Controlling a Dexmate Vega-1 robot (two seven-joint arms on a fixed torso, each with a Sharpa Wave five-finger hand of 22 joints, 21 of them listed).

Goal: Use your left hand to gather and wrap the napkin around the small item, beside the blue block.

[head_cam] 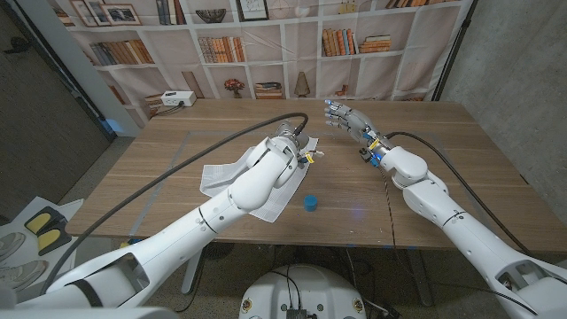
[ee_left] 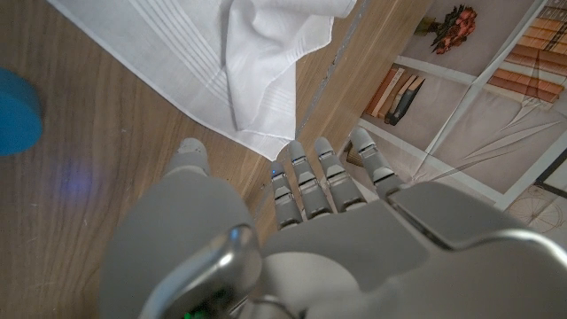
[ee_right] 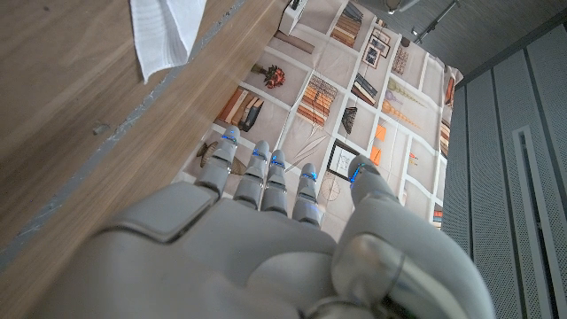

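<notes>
A white napkin lies spread on the wooden table, partly under my left forearm. In the left wrist view the napkin has one side folded over into a raised bunch. I cannot make out the small item. The blue block stands just right of the napkin's near corner, and the blue block also shows beside my left hand. My left hand hovers past the napkin's far right edge. Its fingers are straight and hold nothing. My right hand is raised at the back right, fingers spread and empty.
A white box sits at the table's back left edge. A bookshelf backdrop stands behind the table. Black cables run along both arms. Bare wood lies between the blue block and my right arm.
</notes>
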